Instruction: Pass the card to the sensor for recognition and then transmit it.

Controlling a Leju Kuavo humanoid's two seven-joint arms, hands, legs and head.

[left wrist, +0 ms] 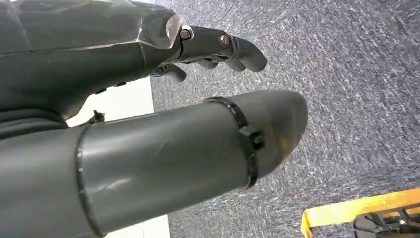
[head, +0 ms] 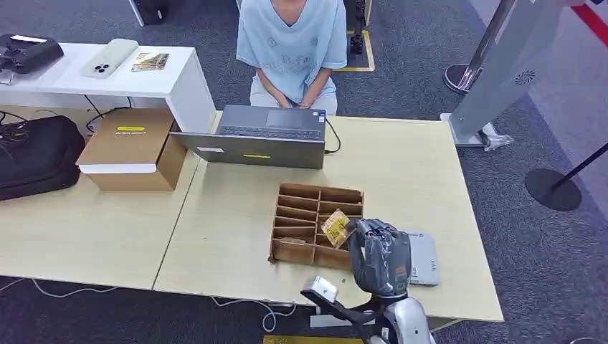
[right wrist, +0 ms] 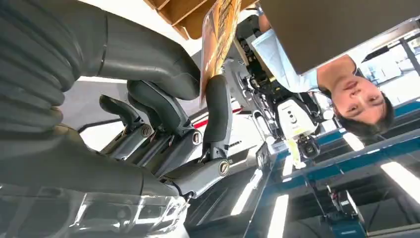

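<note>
A yellow printed card point(head: 335, 228) is being held tilted on edge, just above the near-right compartments of the wooden divided tray point(head: 315, 195).

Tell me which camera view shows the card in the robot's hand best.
The head view: the yellow card shows its face, held by the right hand over the wooden organizer. The right wrist view shows the card nearly edge-on between thumb and finger. The left wrist view shows carpet instead.

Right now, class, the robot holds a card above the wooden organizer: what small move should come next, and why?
Probably carry the card sideways to the grey sensor pad. The right hand already pinches it between thumb and fingers, clear of the organizer; the pad lies just beside.
</note>
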